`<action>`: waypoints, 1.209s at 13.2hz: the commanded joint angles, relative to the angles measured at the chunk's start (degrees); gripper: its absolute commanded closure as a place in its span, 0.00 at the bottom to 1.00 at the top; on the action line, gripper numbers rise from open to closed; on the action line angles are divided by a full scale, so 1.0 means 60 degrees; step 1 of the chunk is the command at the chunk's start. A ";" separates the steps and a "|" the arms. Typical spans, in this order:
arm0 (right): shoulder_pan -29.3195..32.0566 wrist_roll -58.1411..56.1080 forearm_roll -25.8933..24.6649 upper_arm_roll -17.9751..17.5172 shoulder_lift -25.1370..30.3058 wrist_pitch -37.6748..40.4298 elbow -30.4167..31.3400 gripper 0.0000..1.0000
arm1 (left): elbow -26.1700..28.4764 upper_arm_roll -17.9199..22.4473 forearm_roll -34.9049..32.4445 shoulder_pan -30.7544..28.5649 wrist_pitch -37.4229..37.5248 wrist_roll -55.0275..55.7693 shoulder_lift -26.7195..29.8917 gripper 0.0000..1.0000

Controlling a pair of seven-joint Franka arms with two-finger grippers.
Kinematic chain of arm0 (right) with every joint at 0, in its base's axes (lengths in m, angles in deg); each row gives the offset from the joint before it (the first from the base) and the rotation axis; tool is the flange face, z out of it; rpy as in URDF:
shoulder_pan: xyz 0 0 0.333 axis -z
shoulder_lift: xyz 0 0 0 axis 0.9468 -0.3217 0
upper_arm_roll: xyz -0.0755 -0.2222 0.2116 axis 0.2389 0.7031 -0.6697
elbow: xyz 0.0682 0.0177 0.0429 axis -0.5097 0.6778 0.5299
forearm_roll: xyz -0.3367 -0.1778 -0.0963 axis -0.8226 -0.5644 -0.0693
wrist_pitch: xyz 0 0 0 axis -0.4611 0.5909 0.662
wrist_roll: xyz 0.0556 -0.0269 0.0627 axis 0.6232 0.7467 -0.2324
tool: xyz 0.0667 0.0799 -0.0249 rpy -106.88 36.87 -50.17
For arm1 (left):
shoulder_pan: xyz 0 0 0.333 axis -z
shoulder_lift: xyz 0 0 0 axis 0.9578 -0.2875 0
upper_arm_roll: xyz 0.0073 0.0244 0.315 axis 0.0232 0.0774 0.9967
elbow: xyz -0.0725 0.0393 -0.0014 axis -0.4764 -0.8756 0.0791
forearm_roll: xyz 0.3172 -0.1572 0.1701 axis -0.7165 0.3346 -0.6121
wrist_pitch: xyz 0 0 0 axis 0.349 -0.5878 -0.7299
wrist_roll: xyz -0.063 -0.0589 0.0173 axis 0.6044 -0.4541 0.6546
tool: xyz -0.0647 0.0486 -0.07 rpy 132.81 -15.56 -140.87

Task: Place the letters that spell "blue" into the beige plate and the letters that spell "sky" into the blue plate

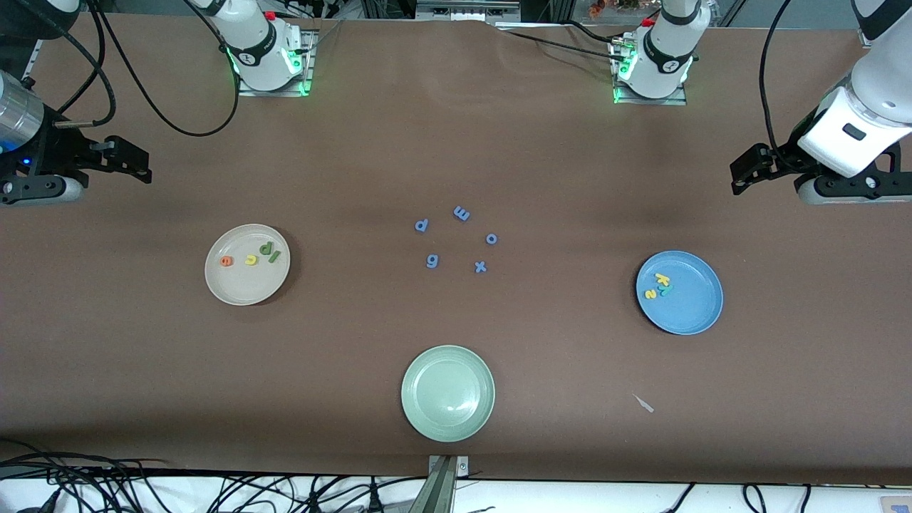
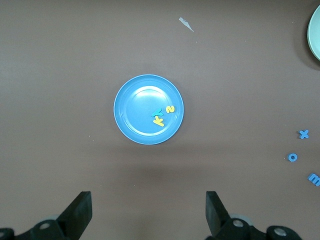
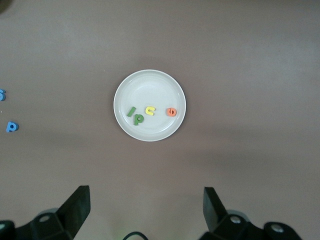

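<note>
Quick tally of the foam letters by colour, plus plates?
Periwinkle-blue letters: 5, loose on the table
Yellow letters: 3 (u, s, k)
Green letters: 3 (b, l, teal y)
Orange letter: 1 (e)
Plates: 3, the beige plate, the blue plate, pale green plate
Total: 12 letters, 3 plates

Beige plate [image 3: 150, 85] holding four letters [image 3: 149, 114], open tool [image 3: 145, 210]

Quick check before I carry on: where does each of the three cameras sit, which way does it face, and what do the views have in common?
Front view: high across the table, facing both bases; right gripper and left gripper hang open at the table's ends.
Left wrist view: looks down on the blue plate; its open fingers show.
Right wrist view: looks down on the beige plate; its open fingers show.
Shared: both plates and some periwinkle letters also appear in front view.
</note>
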 commanded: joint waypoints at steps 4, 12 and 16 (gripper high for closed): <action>-0.0020 -0.0054 0.0070 0.0060 -0.0240 0.0895 -0.0857 0.00 | -0.0289 0.0033 0.0215 -0.0006 0.0293 -0.0243 -0.0116 0.00; -0.0034 0.0107 0.0055 0.0104 -0.0402 0.0587 -0.0945 0.00 | -0.0289 0.0033 0.0215 -0.0021 0.0293 -0.0243 -0.0116 0.00; -0.0020 0.0107 0.0055 0.0104 -0.0402 0.0602 -0.0945 0.00 | -0.0289 0.0033 0.0215 -0.0021 0.0293 -0.0243 -0.0116 0.00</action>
